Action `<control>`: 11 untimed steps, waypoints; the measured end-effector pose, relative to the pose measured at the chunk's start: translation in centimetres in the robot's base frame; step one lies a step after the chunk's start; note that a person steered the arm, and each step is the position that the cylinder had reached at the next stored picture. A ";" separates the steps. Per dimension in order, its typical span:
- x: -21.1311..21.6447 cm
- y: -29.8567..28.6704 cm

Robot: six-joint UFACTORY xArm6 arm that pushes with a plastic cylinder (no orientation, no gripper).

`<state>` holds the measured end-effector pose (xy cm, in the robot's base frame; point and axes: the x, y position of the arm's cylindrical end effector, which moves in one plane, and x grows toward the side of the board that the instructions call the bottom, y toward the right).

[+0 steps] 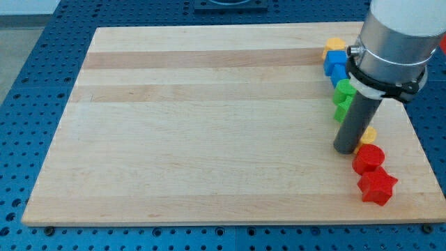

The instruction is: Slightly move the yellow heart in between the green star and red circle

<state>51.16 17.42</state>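
Observation:
My tip (345,149) rests on the board at the view's right, touching the left side of the yellow heart (368,134), which is partly hidden behind the rod. The red circle (368,158) lies just below the heart. A green block (343,88) and a second green block (341,106) sit above the heart, partly hidden by the rod; which one is the star I cannot tell. The heart lies between the green blocks and the red circle.
A red star (377,187) lies below the red circle. A yellow block (334,45), a blue block (334,59) and another blue block (339,72) lie in a line near the board's (209,125) top right. The arm's grey body (397,38) covers the right edge.

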 end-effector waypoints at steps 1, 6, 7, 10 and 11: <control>0.0 -1.7; -31.9 -7.4; -32.0 -6.1; -31.8 11.2; -30.7 11.2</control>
<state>20.45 28.58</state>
